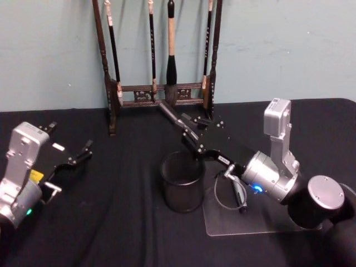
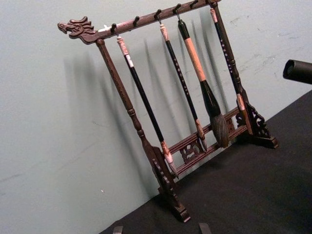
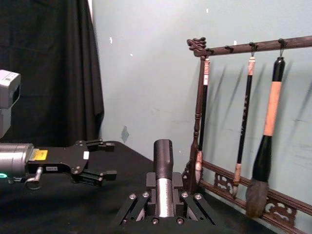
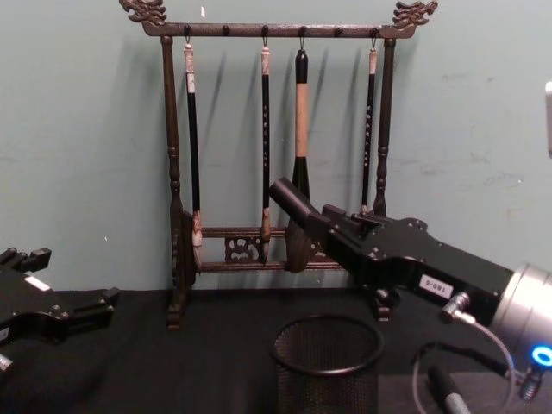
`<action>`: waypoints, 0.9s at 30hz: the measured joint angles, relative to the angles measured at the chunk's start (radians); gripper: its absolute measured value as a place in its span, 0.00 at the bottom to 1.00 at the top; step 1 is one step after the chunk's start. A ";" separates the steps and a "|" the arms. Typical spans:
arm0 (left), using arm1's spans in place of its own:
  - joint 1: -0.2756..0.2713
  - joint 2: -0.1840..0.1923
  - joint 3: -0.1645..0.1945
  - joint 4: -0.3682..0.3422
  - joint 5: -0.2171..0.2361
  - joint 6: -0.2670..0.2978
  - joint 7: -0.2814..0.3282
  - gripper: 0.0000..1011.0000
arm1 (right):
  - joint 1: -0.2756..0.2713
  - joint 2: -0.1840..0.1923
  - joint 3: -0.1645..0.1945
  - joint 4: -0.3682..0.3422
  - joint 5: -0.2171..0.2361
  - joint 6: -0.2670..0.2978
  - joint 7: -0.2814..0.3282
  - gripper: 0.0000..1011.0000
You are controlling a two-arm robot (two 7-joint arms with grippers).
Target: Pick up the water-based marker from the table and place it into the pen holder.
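Progress check: the pickup half looks done, the drop-off half isn't. The water-based marker (image 1: 171,114) is off the table (image 1: 111,222) and sits clamped between the fingers of the right gripper (image 1: 190,129). The right wrist view shows them pressed against the barrel on both sides. The marker is tilted, with its free end pointing up and back toward the wooden brush rack (image 4: 276,29), not down at the cup.

The pen holder (image 1: 181,194) stands on the black cloth in front of the rack. It's upright, and as far as I can see through the mesh there's nothing in it. In the head view the gripper hangs above its far rim, and in the chest view the marker is clearly higher than the rim and not touching it. So it's close, but nothing is inside yet.

My read on what's left: tip the marker so one end points down into the opening, lower it past the rim, then let go. With the barrel angled like this, a straight drop would probably clip the rim or knock the light mesh cup over.

The left gripper (image 3: 103,160) is off to the robot's left over the cloth, well away from the cup — its fingers are spread apart with nothing between them (it looks parked, not part of this job).
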State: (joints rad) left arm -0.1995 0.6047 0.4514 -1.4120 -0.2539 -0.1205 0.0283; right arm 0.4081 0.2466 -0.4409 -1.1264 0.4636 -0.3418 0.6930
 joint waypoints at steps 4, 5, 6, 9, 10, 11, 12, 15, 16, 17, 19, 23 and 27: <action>0.000 0.000 0.000 0.000 0.000 0.000 0.000 1.00 | 0.003 -0.012 -0.007 0.015 0.008 -0.015 0.012 0.19; 0.000 0.000 0.000 0.000 0.000 0.000 0.000 1.00 | 0.004 -0.017 -0.009 0.021 0.011 -0.021 0.016 0.19; 0.000 0.000 0.000 0.000 0.000 0.000 0.000 1.00 | 0.006 -0.020 -0.010 0.025 0.012 -0.024 0.018 0.19; 0.000 0.000 0.000 0.000 0.000 0.000 0.000 1.00 | 0.009 -0.030 -0.015 0.041 0.018 -0.036 0.027 0.19; 0.000 0.000 0.000 0.000 0.000 0.000 0.000 1.00 | 0.009 -0.034 -0.016 0.047 0.020 -0.040 0.030 0.19; 0.000 0.000 0.000 0.000 0.000 0.000 0.000 1.00 | 0.009 -0.036 -0.017 0.050 0.023 -0.042 0.033 0.19; 0.000 0.000 0.000 0.000 0.000 0.000 0.000 1.00 | 0.009 -0.036 -0.017 0.050 0.023 -0.042 0.033 0.19; 0.000 0.000 0.000 0.000 0.000 0.000 0.000 1.00 | 0.009 -0.046 -0.019 0.070 0.033 -0.053 0.044 0.19; 0.000 0.000 0.000 0.000 0.000 0.000 0.000 1.00 | 0.009 -0.047 -0.019 0.073 0.034 -0.054 0.046 0.19; 0.000 0.000 0.000 0.000 0.000 0.000 0.000 1.00 | 0.009 -0.047 -0.019 0.073 0.034 -0.054 0.046 0.19; 0.000 0.000 0.000 0.000 0.000 0.000 0.000 1.00 | 0.010 -0.054 -0.020 0.093 0.041 -0.059 0.055 0.19; 0.000 0.000 0.000 0.000 0.000 0.000 0.000 1.00 | 0.014 -0.059 -0.021 0.113 0.045 -0.061 0.062 0.19; 0.000 0.000 0.000 0.000 0.000 0.000 0.000 1.00 | 0.017 -0.064 -0.021 0.128 0.049 -0.065 0.069 0.19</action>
State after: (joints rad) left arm -0.1995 0.6047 0.4513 -1.4120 -0.2539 -0.1205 0.0283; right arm 0.4255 0.1823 -0.4620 -0.9980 0.5130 -0.4066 0.7624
